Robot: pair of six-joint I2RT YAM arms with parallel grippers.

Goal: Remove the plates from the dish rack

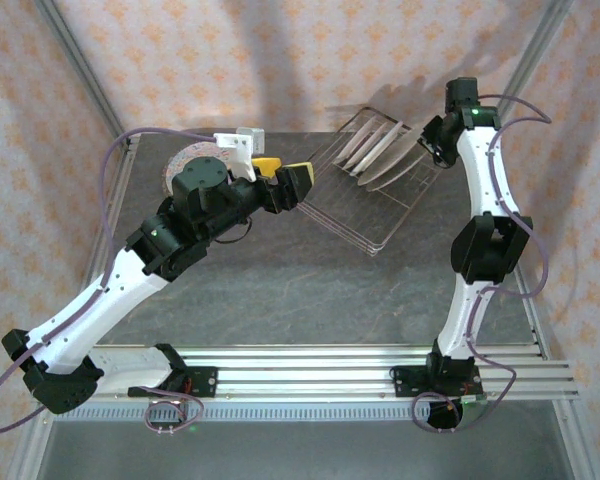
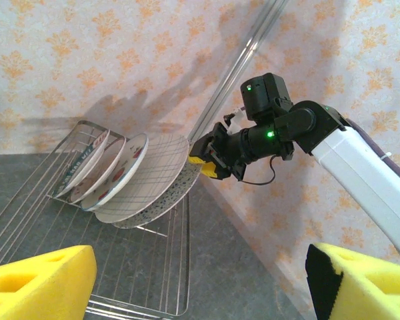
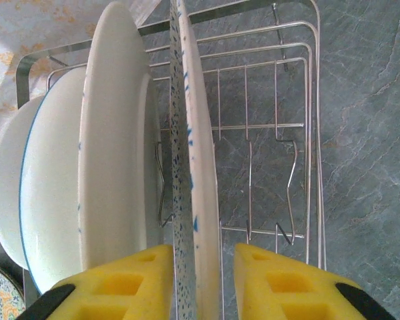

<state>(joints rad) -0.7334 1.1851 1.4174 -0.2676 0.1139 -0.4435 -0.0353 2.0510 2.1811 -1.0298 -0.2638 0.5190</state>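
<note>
Far left, a grey-rimmed pink plate [image 1: 183,166] is seen lying flat on the surface [image 1: 310,290], partly covered by the left arm. The left claw [image 1: 292,181] is held wide open with nothing between its yellow pads [image 2: 43,283], pointed at the dish rack [image 1: 365,225] but apart from it. The rack is set right of centre at the back of the surface. Five plates [image 1: 380,150] are stood on edge in it, leaning. At the rack's right end, the right claw [image 3: 203,267] is placed astride the rim of the speckled plate [image 3: 195,167], narrowed. One pad is against it, and a slim gap is noted at the other.
</note>
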